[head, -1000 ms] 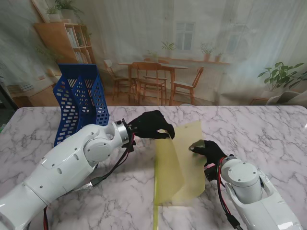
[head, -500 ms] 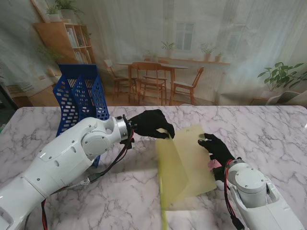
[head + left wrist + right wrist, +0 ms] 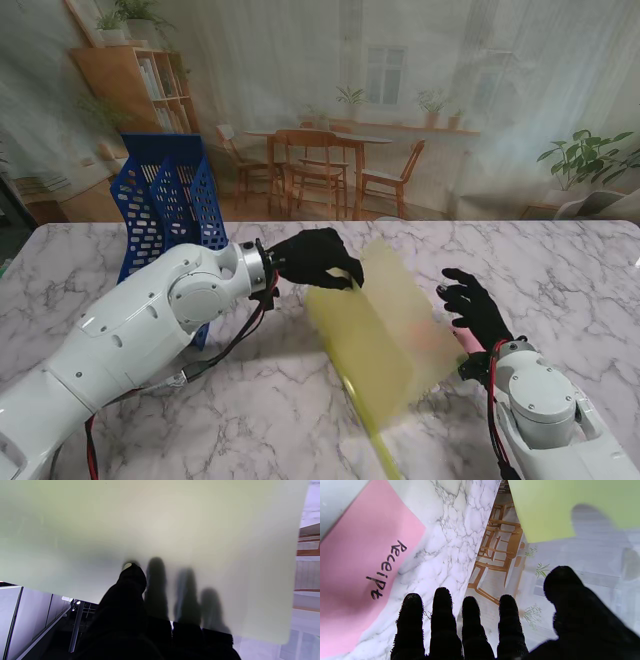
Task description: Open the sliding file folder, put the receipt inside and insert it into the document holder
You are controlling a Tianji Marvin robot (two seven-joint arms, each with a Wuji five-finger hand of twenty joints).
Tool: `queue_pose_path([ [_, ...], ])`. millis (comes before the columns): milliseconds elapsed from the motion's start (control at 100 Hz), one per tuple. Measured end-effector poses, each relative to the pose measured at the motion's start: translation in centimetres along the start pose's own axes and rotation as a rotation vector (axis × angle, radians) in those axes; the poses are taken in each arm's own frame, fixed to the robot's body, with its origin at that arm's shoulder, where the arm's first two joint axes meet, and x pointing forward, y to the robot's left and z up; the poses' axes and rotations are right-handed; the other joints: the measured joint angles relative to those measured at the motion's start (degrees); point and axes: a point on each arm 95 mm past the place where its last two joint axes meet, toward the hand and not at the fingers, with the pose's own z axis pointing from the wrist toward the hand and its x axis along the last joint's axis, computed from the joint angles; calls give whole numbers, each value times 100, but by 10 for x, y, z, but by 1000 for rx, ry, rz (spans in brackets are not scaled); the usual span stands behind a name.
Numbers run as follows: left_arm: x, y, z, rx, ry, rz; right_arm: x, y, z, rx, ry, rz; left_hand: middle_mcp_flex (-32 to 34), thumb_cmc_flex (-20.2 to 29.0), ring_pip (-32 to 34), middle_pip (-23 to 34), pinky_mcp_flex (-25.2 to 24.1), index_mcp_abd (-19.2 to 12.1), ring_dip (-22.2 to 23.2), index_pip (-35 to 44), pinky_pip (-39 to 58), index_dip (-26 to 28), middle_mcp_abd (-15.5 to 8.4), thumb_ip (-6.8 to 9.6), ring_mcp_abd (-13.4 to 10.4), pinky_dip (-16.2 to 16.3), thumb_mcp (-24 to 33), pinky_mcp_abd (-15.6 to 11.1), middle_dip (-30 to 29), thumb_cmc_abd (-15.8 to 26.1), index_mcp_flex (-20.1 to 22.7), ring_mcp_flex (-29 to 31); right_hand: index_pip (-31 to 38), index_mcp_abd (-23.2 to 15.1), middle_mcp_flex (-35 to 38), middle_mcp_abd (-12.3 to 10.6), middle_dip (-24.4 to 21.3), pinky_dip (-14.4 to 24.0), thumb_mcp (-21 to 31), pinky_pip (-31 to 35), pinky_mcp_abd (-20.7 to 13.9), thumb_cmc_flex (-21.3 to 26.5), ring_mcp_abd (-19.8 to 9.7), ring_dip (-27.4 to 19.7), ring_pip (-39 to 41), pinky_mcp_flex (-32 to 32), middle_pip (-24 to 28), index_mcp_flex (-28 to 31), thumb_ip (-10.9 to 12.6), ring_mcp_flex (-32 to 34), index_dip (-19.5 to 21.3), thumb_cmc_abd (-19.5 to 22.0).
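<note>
My left hand (image 3: pixel 316 258) is shut on the upper edge of the translucent yellow-green file folder (image 3: pixel 385 335) and holds it above the table, its lower part blurred. In the left wrist view the thumb lies on the near face of the folder (image 3: pixel 160 530) and the other fingers show as shadows behind it. My right hand (image 3: pixel 474 305) is open with fingers spread, to the right of the folder and apart from it. A pink receipt (image 3: pixel 357 567) with handwriting lies flat on the marble under that hand (image 3: pixel 470 627). A corner of the folder (image 3: pixel 570 505) hangs beyond it.
The blue perforated document holder (image 3: pixel 165 210) stands upright at the far left of the marble table (image 3: pixel 570 265), behind my left forearm. A printed room backdrop rises along the table's far edge.
My right hand has come off the folder's sheet and drawn away to the right, fingers spread. The folder, still held by my left hand, has swung and its lower end moved right.
</note>
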Motion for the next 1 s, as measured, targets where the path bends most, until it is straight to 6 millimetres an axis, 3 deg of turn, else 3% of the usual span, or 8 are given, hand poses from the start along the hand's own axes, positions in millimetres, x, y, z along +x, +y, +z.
queue_pose_path([
  [160,0,-2,-2,-16,0,4,4,7,-9,-6,48,-57,0,0,0,0,0,0,0,2,0,5,-1,0,0,0,0,0,0,0,-3,0,172,0,97,-5,0,144,178,-1,0,16,0,0,-3,170,0,56,0,190,-47,-83],
  [200,-1,-2,-2,-18,-1,5,5,7,-11,7,49,-84,0,0,0,0,0,0,0,3,0,9,-1,0,0,0,0,0,0,0,-5,0,209,0,258,-6,9,206,280,29,6,220,0,11,-9,259,0,148,7,292,-56,-176],
  [400,-6,7,5,-35,-11,-13,1,4,-13,56,36,-125,0,0,0,0,0,0,-21,26,0,58,-1,0,0,-2,-3,2,0,64,-72,1,695,250,977,66,226,341,862,913,197,570,66,344,701,791,406,817,8,1059,108,-425],
  [540,-10,11,11,-42,-26,-30,0,6,-14,24,36,-90,-7,0,-10,0,0,0,-22,26,0,87,-1,0,1,-2,-3,61,-64,65,-73,1,765,306,1046,139,286,272,810,1146,207,897,93,346,704,833,477,868,8,1109,237,-37],
  [630,-11,14,15,-42,-29,-39,0,10,-16,-45,58,-75,-44,0,-51,0,0,0,-23,26,-8,104,-1,0,1,-2,-3,65,-81,70,-79,1,761,307,1046,140,286,135,439,1158,215,945,127,346,704,819,478,869,8,1109,239,342],
  [1000,-15,36,30,-68,-34,-73,-3,21,-26,-95,83,-85,-85,0,-56,-3,-16,0,-102,28,-11,159,-1,-2,2,-3,-3,79,-149,73,-82,-23,664,306,1046,146,283,64,128,1158,218,766,132,345,704,732,478,868,9,1071,239,332],
])
